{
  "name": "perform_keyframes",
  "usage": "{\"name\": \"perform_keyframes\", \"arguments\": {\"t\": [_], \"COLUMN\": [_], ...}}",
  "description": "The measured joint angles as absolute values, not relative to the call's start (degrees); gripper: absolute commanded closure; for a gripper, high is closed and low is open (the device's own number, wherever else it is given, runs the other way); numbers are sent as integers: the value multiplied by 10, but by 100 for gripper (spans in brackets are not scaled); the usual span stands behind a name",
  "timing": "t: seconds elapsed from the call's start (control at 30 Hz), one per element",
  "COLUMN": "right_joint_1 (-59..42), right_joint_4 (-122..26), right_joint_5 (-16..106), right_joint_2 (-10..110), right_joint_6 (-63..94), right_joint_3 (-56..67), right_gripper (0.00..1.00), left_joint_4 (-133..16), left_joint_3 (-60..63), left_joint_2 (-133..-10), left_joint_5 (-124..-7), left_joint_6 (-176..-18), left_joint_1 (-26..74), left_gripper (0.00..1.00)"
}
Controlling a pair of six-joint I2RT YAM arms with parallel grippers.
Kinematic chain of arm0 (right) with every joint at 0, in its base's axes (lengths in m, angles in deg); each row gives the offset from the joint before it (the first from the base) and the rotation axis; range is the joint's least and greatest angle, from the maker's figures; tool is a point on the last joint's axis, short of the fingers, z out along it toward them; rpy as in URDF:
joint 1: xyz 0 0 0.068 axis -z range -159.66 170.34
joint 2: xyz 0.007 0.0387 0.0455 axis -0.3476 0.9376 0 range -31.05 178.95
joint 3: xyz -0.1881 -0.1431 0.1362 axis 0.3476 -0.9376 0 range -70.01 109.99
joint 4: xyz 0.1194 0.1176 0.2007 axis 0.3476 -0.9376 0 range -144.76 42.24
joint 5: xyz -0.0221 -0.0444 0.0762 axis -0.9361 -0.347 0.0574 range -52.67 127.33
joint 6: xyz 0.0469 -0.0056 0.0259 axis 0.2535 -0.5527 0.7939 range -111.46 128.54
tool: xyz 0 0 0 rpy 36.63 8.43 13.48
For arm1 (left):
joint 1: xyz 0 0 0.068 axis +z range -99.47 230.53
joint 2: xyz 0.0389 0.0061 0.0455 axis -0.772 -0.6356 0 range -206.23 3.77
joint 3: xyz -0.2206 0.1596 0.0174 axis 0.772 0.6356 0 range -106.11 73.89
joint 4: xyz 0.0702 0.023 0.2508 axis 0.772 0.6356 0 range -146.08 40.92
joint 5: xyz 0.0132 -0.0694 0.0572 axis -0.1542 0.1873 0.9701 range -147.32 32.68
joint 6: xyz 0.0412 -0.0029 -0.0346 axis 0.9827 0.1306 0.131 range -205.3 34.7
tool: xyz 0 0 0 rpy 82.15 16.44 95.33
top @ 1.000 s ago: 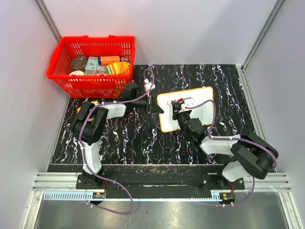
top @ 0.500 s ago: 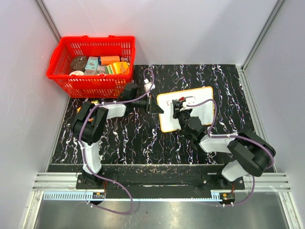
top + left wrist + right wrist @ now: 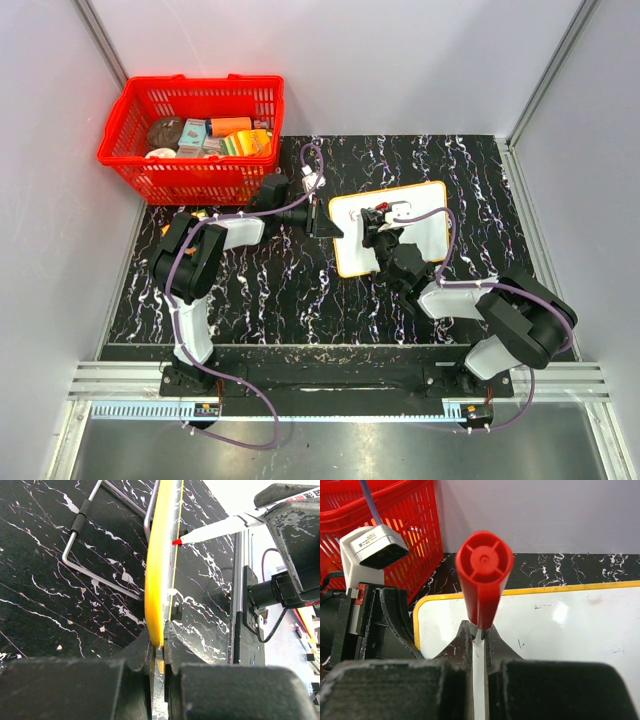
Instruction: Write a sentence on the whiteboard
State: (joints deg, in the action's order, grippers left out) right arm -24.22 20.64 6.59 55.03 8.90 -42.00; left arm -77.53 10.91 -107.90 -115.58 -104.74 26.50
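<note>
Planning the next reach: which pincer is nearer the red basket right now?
Left. The left pincer clamps the whiteboard's left edge, the side facing the red basket; the right pincer holds a marker over the board, farther away.

Whiteboard [image 3: 352, 235] middle hidden beneath right arm [image 3: 455, 298], sentence [image 3: 540, 606] unreadably small
</note>
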Motion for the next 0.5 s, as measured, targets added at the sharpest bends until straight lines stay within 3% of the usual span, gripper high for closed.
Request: {"name": "perform_keyframes", "arguments": {"t": [0.5], "right_joint_1": [-241], "right_joint_4": [206], "right_joint_5": [49], "right_joint_2": [553], "right_joint_6": [101], "right_joint_3": [-419], "right_gripper": [100], "left_joint_4": [-775], "left_joint_3": [109], "left_joint_2": [-1081], "left_joint_5": [-1156], "left_joint_6": [-1051], "left_joint_1": [266], "left_gripper": [100]}}
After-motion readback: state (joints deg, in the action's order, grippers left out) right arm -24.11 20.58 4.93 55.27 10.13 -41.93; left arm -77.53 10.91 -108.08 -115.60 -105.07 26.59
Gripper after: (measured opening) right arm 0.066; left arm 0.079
